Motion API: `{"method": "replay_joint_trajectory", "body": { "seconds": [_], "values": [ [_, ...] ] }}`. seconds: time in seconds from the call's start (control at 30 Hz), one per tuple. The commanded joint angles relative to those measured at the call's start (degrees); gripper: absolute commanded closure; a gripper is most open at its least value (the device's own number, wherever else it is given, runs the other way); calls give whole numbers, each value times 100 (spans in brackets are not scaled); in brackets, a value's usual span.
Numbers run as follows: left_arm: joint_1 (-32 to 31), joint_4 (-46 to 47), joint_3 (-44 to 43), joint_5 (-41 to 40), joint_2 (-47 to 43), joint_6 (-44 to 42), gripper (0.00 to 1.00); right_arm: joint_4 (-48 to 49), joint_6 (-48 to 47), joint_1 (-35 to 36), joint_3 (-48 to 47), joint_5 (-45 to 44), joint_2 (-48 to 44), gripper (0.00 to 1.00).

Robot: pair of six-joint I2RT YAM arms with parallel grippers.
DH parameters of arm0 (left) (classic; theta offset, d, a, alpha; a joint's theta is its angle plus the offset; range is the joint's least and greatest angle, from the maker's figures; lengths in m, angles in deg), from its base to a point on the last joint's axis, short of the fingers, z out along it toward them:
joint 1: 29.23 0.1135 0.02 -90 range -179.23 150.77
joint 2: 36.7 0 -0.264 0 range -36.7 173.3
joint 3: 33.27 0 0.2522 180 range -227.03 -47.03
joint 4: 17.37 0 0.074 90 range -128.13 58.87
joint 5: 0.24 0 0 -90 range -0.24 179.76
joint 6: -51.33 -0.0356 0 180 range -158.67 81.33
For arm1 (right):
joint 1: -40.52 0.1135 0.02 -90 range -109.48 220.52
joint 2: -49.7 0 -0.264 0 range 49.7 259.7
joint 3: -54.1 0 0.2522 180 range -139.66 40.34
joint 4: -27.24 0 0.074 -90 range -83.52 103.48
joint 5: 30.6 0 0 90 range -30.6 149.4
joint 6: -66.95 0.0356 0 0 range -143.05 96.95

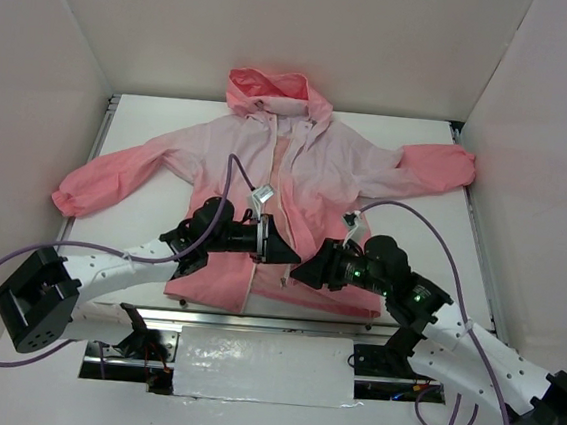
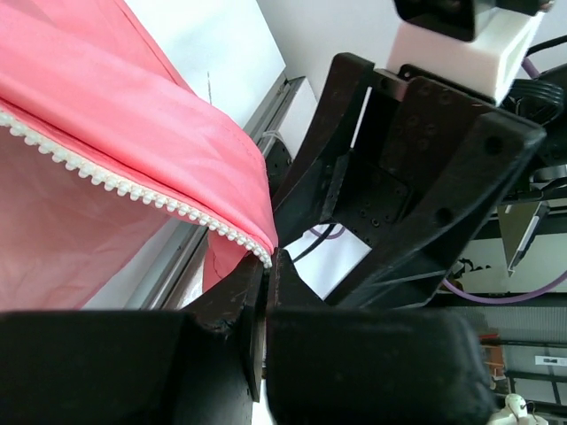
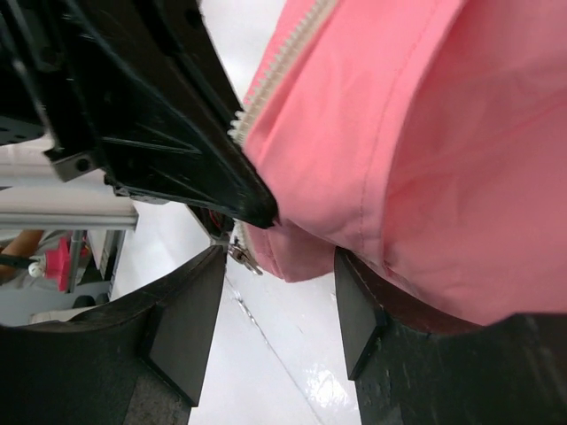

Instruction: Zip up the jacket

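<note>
The pink jacket (image 1: 313, 170) lies flat and open on the white table, hood at the far side and hem toward me. My left gripper (image 1: 287, 255) is at the hem's middle, shut on the lower end of the white zipper edge (image 2: 133, 188), with the teeth ending right at its tips (image 2: 268, 258). My right gripper (image 1: 303, 272) faces it from the right and is open (image 3: 270, 319). The coral hem corner (image 3: 306, 252) and a small metal zipper pull (image 3: 241, 257) hang just above the gap between its fingers. The left gripper's black finger (image 3: 177, 115) is close above.
White walls enclose the table (image 1: 172, 121) on three sides. A metal rail (image 1: 253, 322) runs along the near edge, with a white panel (image 1: 264, 366) in front of it. Purple cables (image 1: 228, 182) loop over both arms. The sleeves spread to both sides.
</note>
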Motion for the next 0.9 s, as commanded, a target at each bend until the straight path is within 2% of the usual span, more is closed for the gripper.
{"method": "replay_joint_trajectory", "body": {
  "seconds": [0.0,0.33,0.5,0.87],
  "values": [
    [-38,608,16,289,-209,183,100,512,-73,51,101,-64,-152,39],
    [-38,1302,-19,482,-25,605,100,1443,-284,43,558,411,15,36],
    [-38,1698,61,579,107,843,100,2190,-179,43,821,727,25,38],
    [-38,1611,8,614,230,869,100,2173,-408,43,1086,438,-757,41]
  ]
}}
